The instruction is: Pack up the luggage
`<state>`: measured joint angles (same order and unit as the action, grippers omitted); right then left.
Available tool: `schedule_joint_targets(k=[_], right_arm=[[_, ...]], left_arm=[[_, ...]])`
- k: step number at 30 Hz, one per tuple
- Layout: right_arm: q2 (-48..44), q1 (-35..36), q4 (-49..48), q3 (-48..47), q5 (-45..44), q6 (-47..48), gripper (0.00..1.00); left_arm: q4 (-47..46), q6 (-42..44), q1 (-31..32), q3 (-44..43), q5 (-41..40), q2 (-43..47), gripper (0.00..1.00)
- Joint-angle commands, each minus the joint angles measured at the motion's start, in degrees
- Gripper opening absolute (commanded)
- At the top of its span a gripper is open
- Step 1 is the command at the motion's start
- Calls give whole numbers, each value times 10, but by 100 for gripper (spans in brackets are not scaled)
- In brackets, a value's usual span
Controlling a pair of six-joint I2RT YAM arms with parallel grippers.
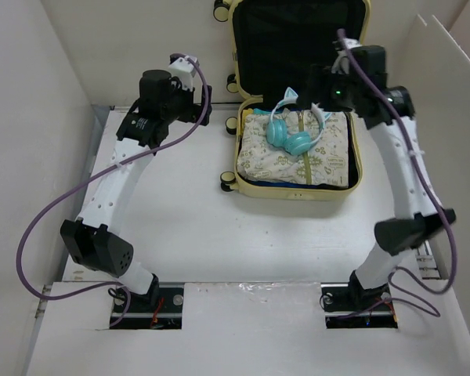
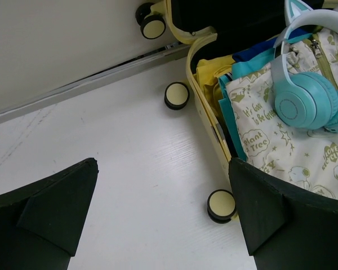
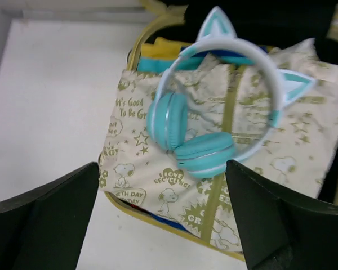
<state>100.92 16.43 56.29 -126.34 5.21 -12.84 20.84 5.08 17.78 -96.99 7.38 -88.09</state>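
The pale yellow luggage (image 1: 243,133) lies open at the back of the table, its black-lined lid (image 1: 298,39) standing up. Its lower half holds folded clothes with a cream cartoon-print garment (image 1: 329,153) on top. Teal cat-ear headphones (image 1: 294,133) rest on that garment; they also show in the right wrist view (image 3: 197,146) and the left wrist view (image 2: 301,104). My left gripper (image 2: 163,216) is open and empty over bare table beside the luggage's left wall (image 2: 205,121). My right gripper (image 3: 160,216) is open and empty, raised above the luggage's near edge (image 3: 152,216).
White walls enclose the table on the left (image 1: 31,117) and right (image 1: 446,102). The luggage's black-and-cream wheels (image 2: 221,205) stick out on its left side, close to my left gripper's right finger (image 2: 281,225). A yellow garment (image 2: 209,76) and blue clothes (image 2: 236,84) lie under the cream one.
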Motion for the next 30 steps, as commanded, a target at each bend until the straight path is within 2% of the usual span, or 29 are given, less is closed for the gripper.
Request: schedule_joint_targets(k=[1, 4, 7, 8, 12, 14, 15, 16, 22, 25, 28, 30], right_arm=[[-62, -54, -50, 100, -1, -53, 97], [-113, -124, -72, 180, -23, -89, 97], [-135, -184, -116, 274, 0, -97, 91], [-135, -218, -139, 306, 12, -97, 83], [-76, -256, -162, 324, 49, -82, 52], [-48, -256, -168, 324, 42, -68, 48], [-34, -256, -168, 309, 35, -62, 48], [-9, -256, -163, 304, 27, -55, 47], [52, -262, -163, 280, -28, -32, 47], [84, -262, -163, 273, -44, -19, 47], [108, -262, -177, 267, -19, 0, 47], [128, -262, -184, 272, -13, 14, 47]], left_arm=[[-21, 21, -3, -1, 42, 13, 100], [-21, 41, 2, 30, 48, 20, 100], [-21, 74, 25, 64, 42, 20, 100], [-26, 80, 25, 71, 42, 20, 100], [-69, 50, 25, 90, 54, -23, 100], [-70, 30, 25, 67, 48, -70, 100], [-70, 21, 25, 52, 48, -87, 100], [-70, 13, 25, 37, 48, -106, 91], [-56, -46, 25, -87, 65, -243, 61], [-65, -65, 25, -129, 86, -295, 61], [-82, -96, 30, -151, 116, -334, 69], [-88, -107, 30, -164, 116, -354, 69]])
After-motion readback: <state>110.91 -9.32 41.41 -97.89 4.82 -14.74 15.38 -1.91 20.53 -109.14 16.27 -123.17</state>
